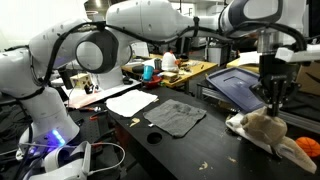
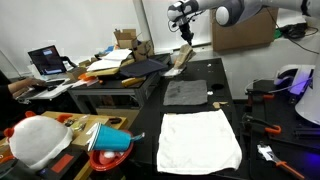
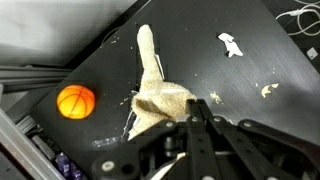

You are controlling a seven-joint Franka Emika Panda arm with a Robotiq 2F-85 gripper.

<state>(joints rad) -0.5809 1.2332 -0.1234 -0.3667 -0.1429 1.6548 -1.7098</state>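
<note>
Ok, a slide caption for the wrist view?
Shut gripper pinching a beige cloth over the black table, orange ball alongside.

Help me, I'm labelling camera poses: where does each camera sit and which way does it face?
Exterior view: beside the robot's base, facing across the black table; the white arm fills the frame, its tool shut on the beige cloth.
Exterior view: past the table's opposite end, facing along it toward the tool; upper arm links, the gripper and part of the base show.
Wrist view: above the tool, facing down at the beige cloth and orange ball.
Shared: both exterior views show the grey cloth.
</note>
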